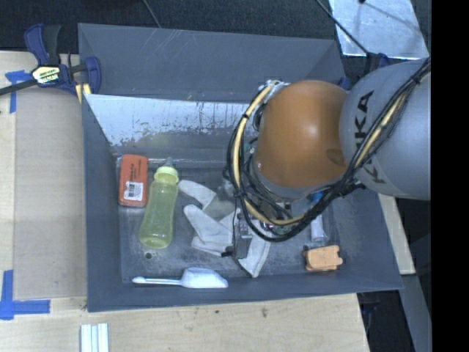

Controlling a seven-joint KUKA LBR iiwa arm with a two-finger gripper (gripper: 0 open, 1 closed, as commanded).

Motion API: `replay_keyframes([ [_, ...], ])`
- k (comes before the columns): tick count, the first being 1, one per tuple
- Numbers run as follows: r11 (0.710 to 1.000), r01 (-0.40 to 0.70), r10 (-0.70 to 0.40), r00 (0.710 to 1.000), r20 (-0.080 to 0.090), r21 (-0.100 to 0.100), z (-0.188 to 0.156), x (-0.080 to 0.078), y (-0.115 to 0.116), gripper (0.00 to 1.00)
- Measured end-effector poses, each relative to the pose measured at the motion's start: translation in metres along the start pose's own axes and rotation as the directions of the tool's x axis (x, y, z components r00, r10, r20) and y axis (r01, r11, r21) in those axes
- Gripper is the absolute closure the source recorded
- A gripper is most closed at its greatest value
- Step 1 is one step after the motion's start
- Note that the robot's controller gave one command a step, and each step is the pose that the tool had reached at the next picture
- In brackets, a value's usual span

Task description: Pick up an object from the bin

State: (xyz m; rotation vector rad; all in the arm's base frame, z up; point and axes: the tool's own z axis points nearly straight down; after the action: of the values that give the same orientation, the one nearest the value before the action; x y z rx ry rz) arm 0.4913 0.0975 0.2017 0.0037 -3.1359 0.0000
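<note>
Claw (pixel 237 246) over crumpled white cloth (pixel 207 224)

Carrier: grey metal bin (pixel 205 64), sloped walls, flat floor.
Left: orange-red rectangular block with a white label (pixel 133 180), just beside yellow-green translucent plastic bottle (pixel 159 210) lying on its side.
Middle: crumpled white cloth (pixel 207 222).
Front: white plastic scoop (pixel 187 279), handle pointing left.
Right front: small orange-tan spongy chunk (pixel 323 258).

Arm (pixel 388 138) over white cloth (pixel 207 224) beside yellow bottle (pixel 160 208)
</note>
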Motion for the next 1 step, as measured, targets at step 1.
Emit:
replay_keyframes([
  [1,1.0,-0.003,0.003,1.0,0.008,-0.001,-0.0039,-0.0018,-0.0005,0.0],
])
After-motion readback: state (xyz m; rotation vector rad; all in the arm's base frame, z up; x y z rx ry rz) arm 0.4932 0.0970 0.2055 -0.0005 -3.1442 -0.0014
